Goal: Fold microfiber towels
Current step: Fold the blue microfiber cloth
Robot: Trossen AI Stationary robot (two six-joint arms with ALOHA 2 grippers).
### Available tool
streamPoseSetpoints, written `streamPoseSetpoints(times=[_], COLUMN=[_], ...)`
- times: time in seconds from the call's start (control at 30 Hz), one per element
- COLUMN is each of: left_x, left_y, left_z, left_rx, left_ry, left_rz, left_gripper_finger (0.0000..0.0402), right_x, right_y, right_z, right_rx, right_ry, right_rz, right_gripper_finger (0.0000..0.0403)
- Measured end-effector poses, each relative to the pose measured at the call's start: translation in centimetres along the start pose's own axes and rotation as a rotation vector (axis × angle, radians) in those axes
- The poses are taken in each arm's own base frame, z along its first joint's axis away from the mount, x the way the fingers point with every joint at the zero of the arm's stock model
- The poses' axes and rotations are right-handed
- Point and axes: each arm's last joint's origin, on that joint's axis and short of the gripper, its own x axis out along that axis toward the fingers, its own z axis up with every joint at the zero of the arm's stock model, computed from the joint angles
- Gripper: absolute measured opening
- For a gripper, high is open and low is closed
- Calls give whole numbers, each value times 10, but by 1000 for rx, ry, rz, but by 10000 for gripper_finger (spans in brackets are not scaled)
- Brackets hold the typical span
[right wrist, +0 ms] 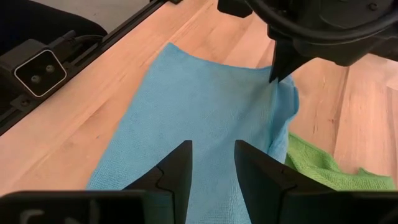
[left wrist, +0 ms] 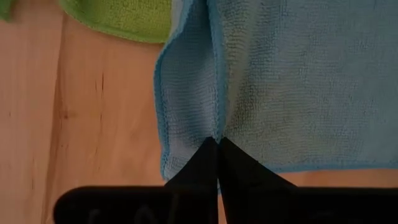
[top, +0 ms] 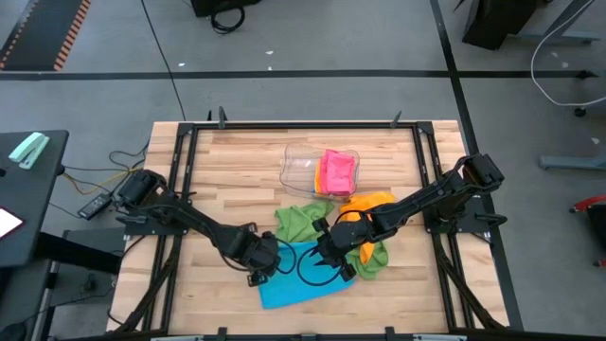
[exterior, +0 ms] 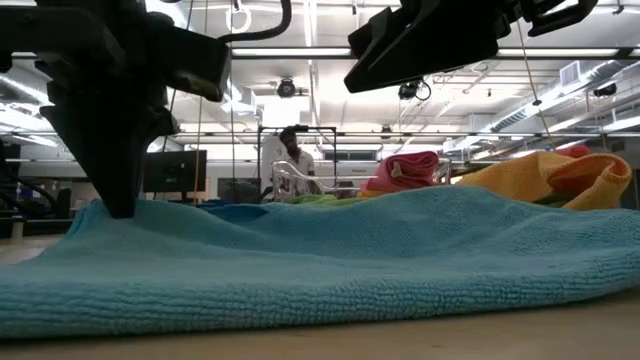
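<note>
The blue microfiber towel [top: 298, 282] is lying mostly flat on the wooden worktop [top: 213, 170], w/ the other cloths all sitting off its far side: the green towel [top: 301, 223] is touching its far edge, the orange towel [top: 371, 213] is bunched beyond its far right corner, and the pink towel [top: 337, 170] is sitting folded in the clear plastic tray [top: 301, 163] farther back. The left gripper [left wrist: 217, 142] is pinching the blue towel's left edge, fingers closed tight on a raised pleat of cloth; that hem is curling up beside the grip, prob. so the towel can be pulled straight and then let go. The right gripper [right wrist: 212, 163] is hovering well above the blue towel near its far right part, fingers partly apart and holding nothing, lined up over the cloth but not yet touching. Judging by this, it's waiting while the left one straightens the towel. In the low view the blue towel is filling the foreground w/ the left gripper planted in it; a person is standing far off beyond the towel, in the room behind, not involved. The towel is already folded over once; only one edge is gathered.
</note>
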Motion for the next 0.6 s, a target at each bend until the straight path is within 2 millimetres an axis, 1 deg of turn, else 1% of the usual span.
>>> streamPoseSetpoints(times=[0.2, 0.43, 0.5, 0.6], left_x=[1, 9, 11, 13], left_y=[5, -2, -4, -3], left_z=[-7, -26, -32, -40], left_rx=[-14, -14, -18, -38], left_ry=[58, 77, 83, 101], left_rz=[49, 59, 67, 100], left_gripper_finger=[18, 12, 23, 54], right_x=[0, 0, 0, 0], right_y=[0, 0, 0, 0], right_z=[0, 0, 0, 0], right_rx=[0, 2, 3, 10], right_ry=[0, -2, -2, -6], right_rz=[0, 6, 6, 7], right_gripper_finger=[128, 128, 128, 128])
